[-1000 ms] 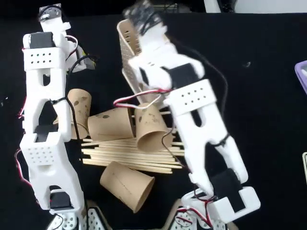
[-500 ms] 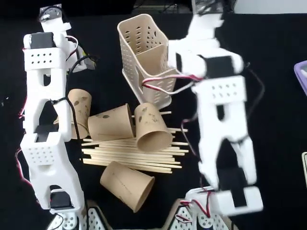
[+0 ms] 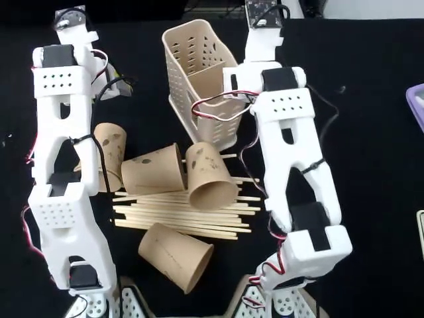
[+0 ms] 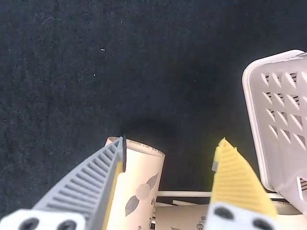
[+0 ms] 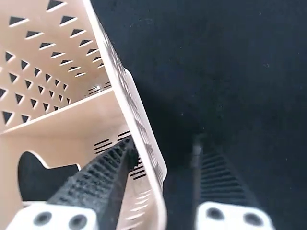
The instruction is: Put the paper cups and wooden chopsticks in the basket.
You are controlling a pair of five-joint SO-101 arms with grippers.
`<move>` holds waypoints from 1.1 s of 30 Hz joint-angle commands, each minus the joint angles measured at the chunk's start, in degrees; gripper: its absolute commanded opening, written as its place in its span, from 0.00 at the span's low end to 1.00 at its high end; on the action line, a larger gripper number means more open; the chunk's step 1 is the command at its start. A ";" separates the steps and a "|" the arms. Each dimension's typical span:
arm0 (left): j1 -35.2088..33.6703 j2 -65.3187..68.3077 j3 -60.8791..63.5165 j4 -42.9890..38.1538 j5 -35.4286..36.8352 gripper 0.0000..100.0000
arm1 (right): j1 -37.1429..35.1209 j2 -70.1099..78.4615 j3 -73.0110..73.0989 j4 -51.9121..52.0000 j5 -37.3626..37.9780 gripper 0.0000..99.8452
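Black cloth [image 3: 371, 165] covers the table. Basket [image 3: 199, 50] stands at the far middle, between the two arms.

Four cups [image 3: 154, 170] lie on their sides in front of it, on and around the heap of chopsticks [image 3: 179, 215]. Three are bunched at the heap's far edge. The fourth lies on the near side. None of them is in the basket.

Change: a second ago the right arm [image 3: 288, 139] was leaning across the basket and covering much of it. It has since swung out to the basket's right side. The basket stands as it did and most of its mouth is now open to the high view. Cups, chopsticks and left arm [image 3: 63, 152] have not moved.

Right gripper [image 5: 163, 143]: jaws spread and straddling the basket's side wall, one finger inside, one outside. Whether either finger touches the wall I cannot tell.

Left gripper [image 4: 172, 143]: jaws spread and holding nothing. It hangs above the leftmost cup, with the basket off to one side.

Reading: the right arm seems to be moving to grip the basket, not loading it. All of the loading is still to do. The left gripper looks best placed to make the first pick.
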 commanded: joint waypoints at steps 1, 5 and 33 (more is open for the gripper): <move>-0.04 -3.52 -3.03 0.18 -0.35 0.30 | 1.05 -0.22 -1.63 0.35 0.00 0.01; -0.04 -3.52 -3.03 0.18 -0.35 0.30 | 1.49 -1.89 -3.65 0.35 2.11 0.01; 8.22 -3.52 -24.31 -14.95 -4.92 0.30 | 1.58 2.15 -8.84 -1.67 22.51 0.01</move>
